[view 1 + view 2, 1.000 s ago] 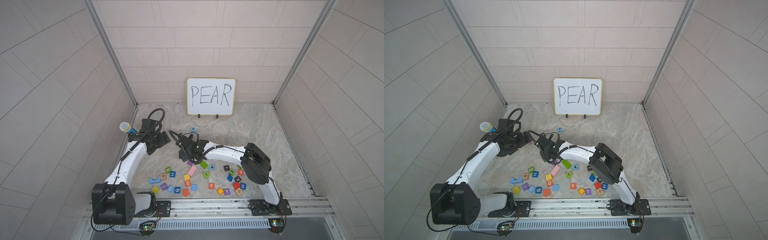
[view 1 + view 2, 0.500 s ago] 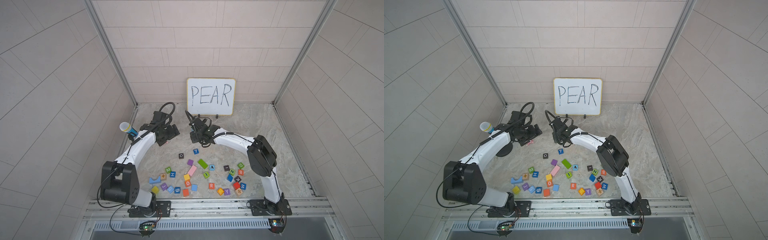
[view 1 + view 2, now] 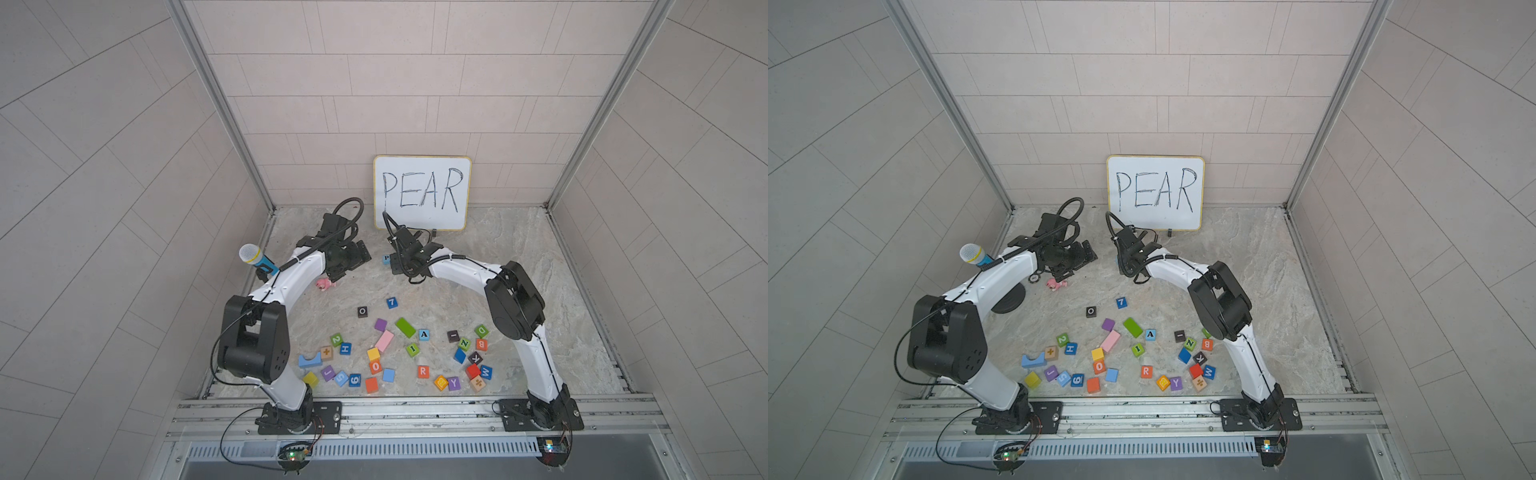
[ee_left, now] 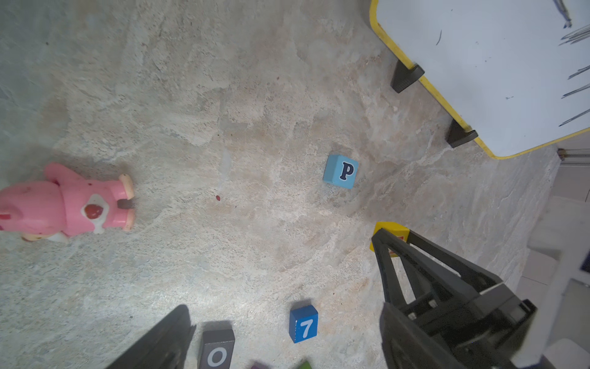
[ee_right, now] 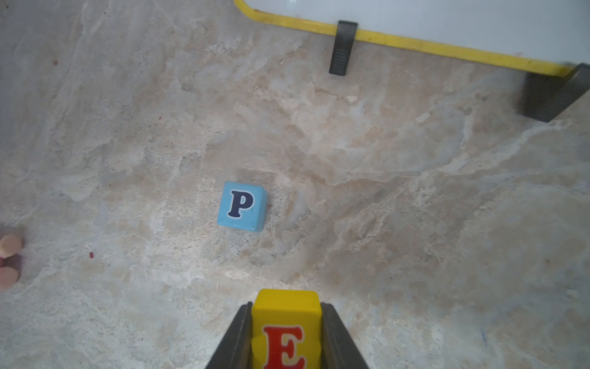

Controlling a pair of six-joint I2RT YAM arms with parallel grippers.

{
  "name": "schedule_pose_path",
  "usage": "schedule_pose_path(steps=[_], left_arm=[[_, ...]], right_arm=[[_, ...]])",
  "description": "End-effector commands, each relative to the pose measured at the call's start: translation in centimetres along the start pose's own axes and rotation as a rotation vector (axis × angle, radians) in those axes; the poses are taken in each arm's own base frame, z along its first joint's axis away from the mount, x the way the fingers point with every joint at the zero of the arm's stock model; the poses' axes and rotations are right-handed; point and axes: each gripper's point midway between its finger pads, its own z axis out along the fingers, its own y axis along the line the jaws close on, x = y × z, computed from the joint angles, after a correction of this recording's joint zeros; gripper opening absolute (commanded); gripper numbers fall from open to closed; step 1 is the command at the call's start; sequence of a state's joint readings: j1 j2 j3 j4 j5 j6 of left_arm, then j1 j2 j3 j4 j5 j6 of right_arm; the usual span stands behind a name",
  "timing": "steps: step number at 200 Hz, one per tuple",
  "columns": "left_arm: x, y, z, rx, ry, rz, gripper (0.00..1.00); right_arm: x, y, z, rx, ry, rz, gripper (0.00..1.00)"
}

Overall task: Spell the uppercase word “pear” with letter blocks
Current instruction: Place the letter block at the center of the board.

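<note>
Held yellow cube w/ red "E" in right gripper, jaws clamped on its sides, near light-blue cube w/ black "P" on stone-look floor. Had left gripper wide open, empty. Found light-blue "A" cube & orange "R" cube in loose pile. Read "PEAR" on yellow-edged whiteboard.

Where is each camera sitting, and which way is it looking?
Top views: high over the front rail, looking down toward the whiteboard; both show the left arm and right arm whole.
Left wrist: on the left arm, looking down at the P block; both own fingers show, plus the right gripper shut on the E block.
Right wrist: on the right arm, looking down past its fingers, which clamp the E block, toward the P block.
Shared: both wrist views show P block, E block, whiteboard.
</note>
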State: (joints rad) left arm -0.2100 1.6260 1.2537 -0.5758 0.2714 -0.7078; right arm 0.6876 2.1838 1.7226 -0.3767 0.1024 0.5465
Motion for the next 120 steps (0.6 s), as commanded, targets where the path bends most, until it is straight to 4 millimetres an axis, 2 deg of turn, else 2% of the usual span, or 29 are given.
schedule_pose_path(steps=[1,66,120], left_arm=[[-0.6,-1.0,-0.3,0.027,-0.014,-0.003,0.96],[-0.3,-0.4,-0.2,0.005,-0.008,0.009,0.96],[-0.3,-0.2,0.4,0.001,-0.001,0.010,0.96]], right_arm=[[-1.2,-0.4,0.8,0.034,-0.055,0.057,0.33],[-1.0,-1.5,3.4,0.069,-0.050,0.087,0.33],[-1.1,-2.3,4.7,0.084,-0.049,0.103,0.33]])
